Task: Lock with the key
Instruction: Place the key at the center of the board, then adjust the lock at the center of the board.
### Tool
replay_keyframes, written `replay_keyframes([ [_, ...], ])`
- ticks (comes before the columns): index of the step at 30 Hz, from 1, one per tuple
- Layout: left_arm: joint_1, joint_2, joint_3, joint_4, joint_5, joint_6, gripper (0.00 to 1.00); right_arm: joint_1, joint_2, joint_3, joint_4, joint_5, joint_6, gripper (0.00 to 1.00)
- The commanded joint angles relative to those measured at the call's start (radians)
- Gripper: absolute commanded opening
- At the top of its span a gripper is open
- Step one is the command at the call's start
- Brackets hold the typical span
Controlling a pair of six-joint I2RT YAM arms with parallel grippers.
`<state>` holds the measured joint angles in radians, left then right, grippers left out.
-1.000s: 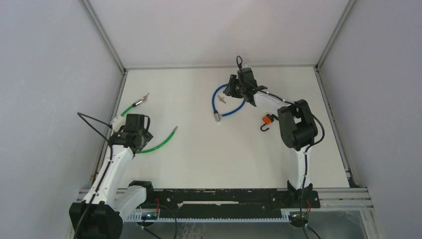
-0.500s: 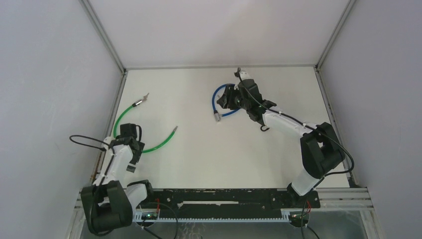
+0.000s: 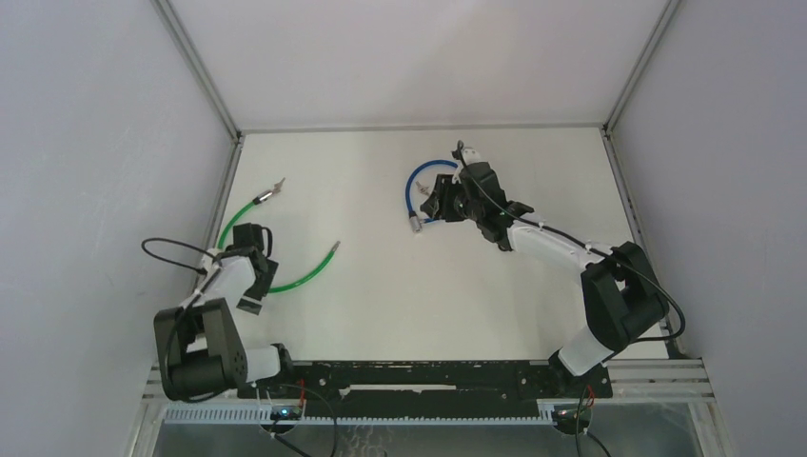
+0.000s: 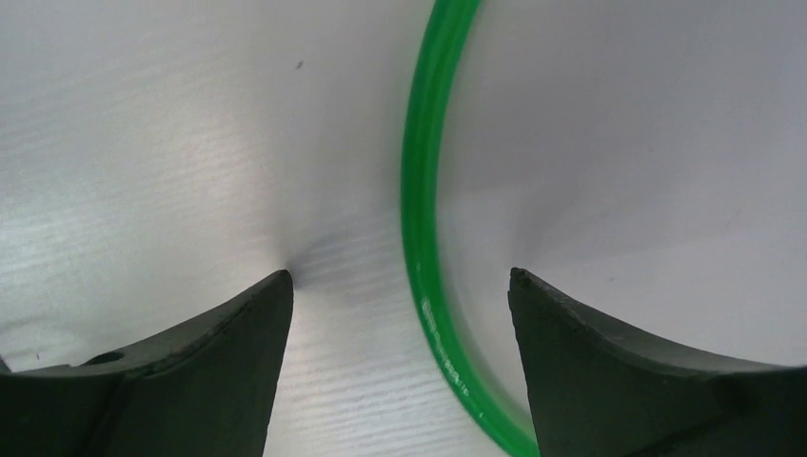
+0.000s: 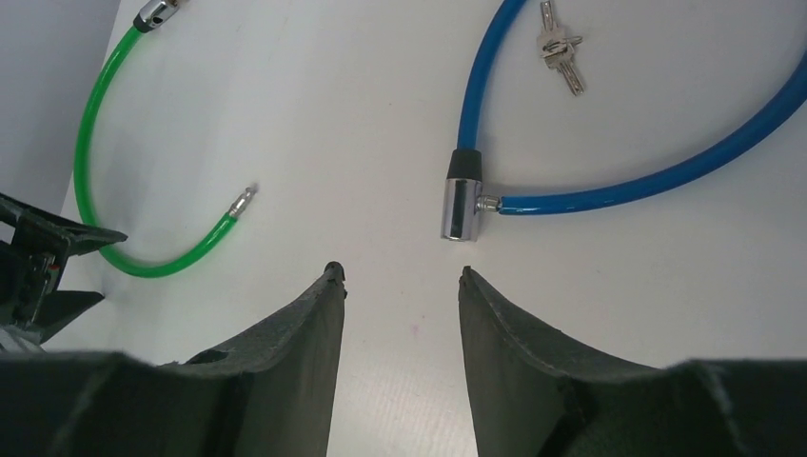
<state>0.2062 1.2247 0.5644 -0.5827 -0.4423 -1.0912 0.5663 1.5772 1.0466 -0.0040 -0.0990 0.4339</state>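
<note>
White desk (image 3: 400,286): left end effector (image 4: 400,276) released, straddling green cable (image 4: 419,190); right end effector (image 5: 400,271) released, empty, hovering near blue cable lock (image 5: 619,186), key (image 5: 560,52) inside its loop

Folded back near base w/ L gripper (image 4: 400,276) wide open; stretched far fwd w/ R gripper (image 5: 400,270) part open.

White table (image 3: 381,314) between plain grey walls (image 3: 95,143), aluminium rails (image 3: 196,67) along the corners, soft even light.
</note>
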Motion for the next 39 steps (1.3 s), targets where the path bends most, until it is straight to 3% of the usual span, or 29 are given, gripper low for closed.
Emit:
replay_keyframes([
  [1,0.013,0.167,0.103,0.05,0.018,0.031,0.86,0.006,-0.031,-0.004,0.033,-0.004,-0.004,0.54],
  [4,0.015,0.262,0.159,0.037,0.082,0.059,0.86,0.007,-0.04,-0.017,0.037,-0.003,-0.001,0.54],
  [6,0.016,0.259,0.172,0.023,0.087,0.057,0.8,0.004,-0.053,-0.027,0.037,-0.001,0.003,0.54],
  [12,0.016,0.21,0.141,0.013,0.08,0.061,0.36,-0.011,-0.087,-0.054,0.052,-0.006,0.016,0.54],
  [19,0.005,0.144,0.099,0.01,0.14,0.103,0.02,-0.025,-0.14,-0.08,0.062,-0.008,0.023,0.53],
  [23,-0.066,0.073,0.09,-0.021,0.154,0.141,0.0,-0.034,-0.164,-0.083,0.061,-0.03,0.027,0.53],
  [26,-0.134,-0.012,0.078,-0.065,0.059,0.126,0.0,-0.032,-0.169,-0.083,0.073,-0.074,0.026,0.53],
  [31,-0.147,-0.193,0.079,-0.18,-0.056,0.08,0.0,-0.001,-0.191,-0.083,0.05,-0.074,0.016,0.53],
  [39,-0.159,-0.335,0.016,-0.165,0.05,0.097,0.0,0.014,-0.195,-0.083,0.051,-0.068,0.015,0.53],
])
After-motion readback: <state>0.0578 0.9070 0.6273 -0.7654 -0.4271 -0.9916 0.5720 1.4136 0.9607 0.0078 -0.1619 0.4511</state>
